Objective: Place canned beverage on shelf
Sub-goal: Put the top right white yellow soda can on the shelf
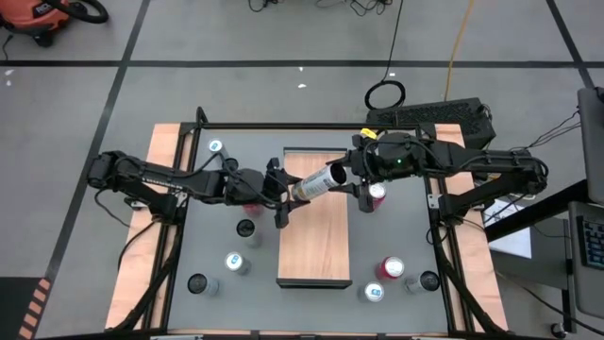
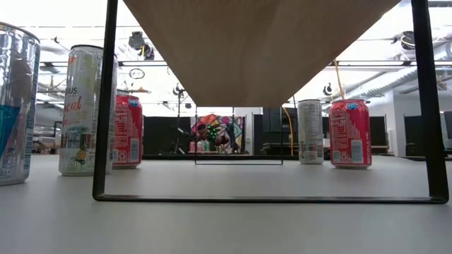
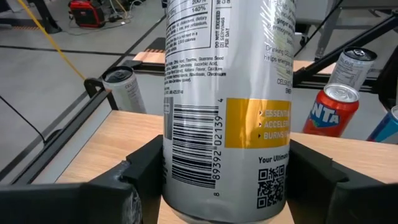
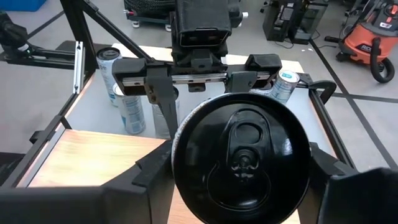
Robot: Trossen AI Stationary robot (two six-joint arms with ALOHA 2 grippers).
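A silver can (image 1: 319, 181) with a black lid hangs tilted above the far end of the shelf (image 1: 314, 236), a light-brown board on a dark frame. My left gripper (image 1: 283, 194) comes from the table's left and is shut on one end of the can (image 3: 224, 93). My right gripper (image 1: 351, 178) comes from the table's right and is shut on the lid end (image 4: 239, 155). In the right wrist view the left gripper (image 4: 199, 74) shows beyond the can. The low view shows only the shelf's underside (image 2: 254, 42) and standing cans. My left gripper pinches the can's bottom end (image 3: 180, 180) between its two fingers, one on each side of the round wall. The fingers come almost level from the table's left and lie along the can. The can is clear of the shelf. My right gripper pinches the can's top end, just below the lid's rim (image 4: 181, 155), with one finger on each side. The fingers come from the table's right, slanting a little down, along the can. The lid faces back toward the wrist.
Several cans stand on the grey tabletop: a white one (image 1: 216, 147) at far left, others (image 1: 236, 263) at near left, a red one (image 1: 391, 268) at near right, another red one (image 1: 377, 194) under my right gripper. The shelf's dark legs (image 2: 106, 99) stand on the table.
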